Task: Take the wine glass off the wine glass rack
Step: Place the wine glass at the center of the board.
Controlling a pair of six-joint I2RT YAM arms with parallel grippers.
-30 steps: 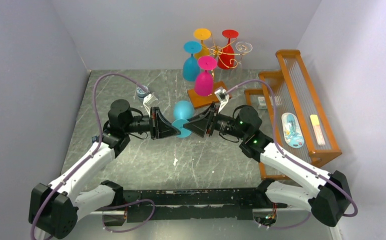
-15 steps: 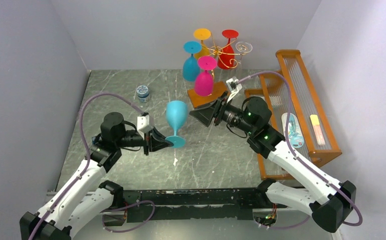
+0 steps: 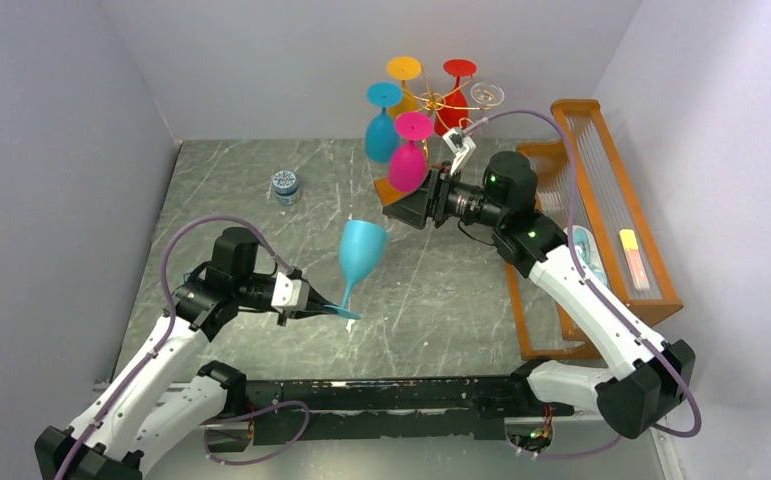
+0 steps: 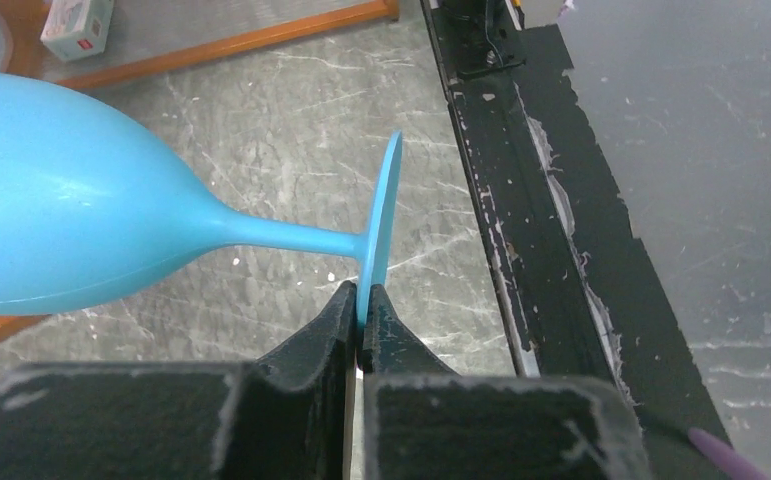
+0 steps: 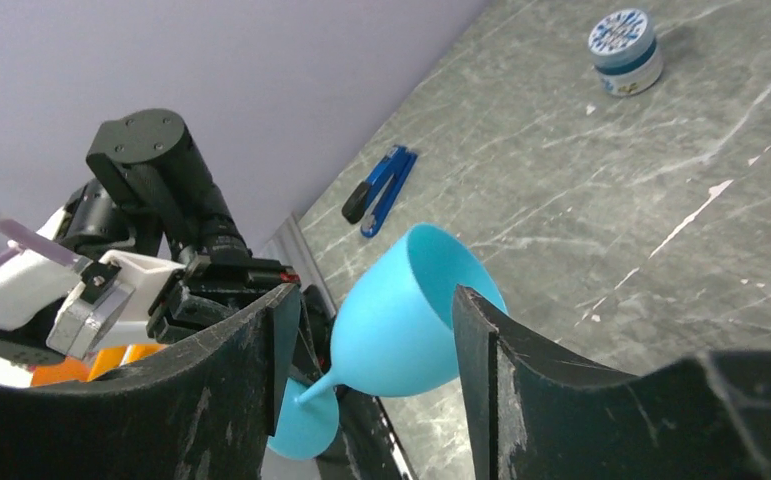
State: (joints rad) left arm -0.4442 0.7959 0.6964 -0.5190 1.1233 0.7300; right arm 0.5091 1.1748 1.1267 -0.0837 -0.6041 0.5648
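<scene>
A light blue wine glass [image 3: 361, 250] tilts above the table, and my left gripper [image 3: 321, 302] is shut on the rim of its foot. In the left wrist view the jaws of that gripper [image 4: 362, 318] pinch the foot [image 4: 381, 225], with the bowl [image 4: 61, 200] lying to the left. My right gripper [image 3: 408, 212] stands open and empty by the wine glass rack [image 3: 439, 103]. Through the right gripper [image 5: 373, 300] the held glass [image 5: 411, 320] shows farther off, untouched. Blue [image 3: 381, 132], pink [image 3: 408, 162], yellow, red and clear glasses hang on the gold rack.
An orange wooden frame with clear rods [image 3: 601, 190] stands along the right side, with a tube and a packet on it. A small blue-lidded jar [image 3: 284, 184] sits at the back left. A blue stapler [image 5: 381, 185] lies near the left wall.
The right gripper opened, let go of the blue glass and pulled back toward the rack. The left gripper carried the glass by its foot toward the near left.
</scene>
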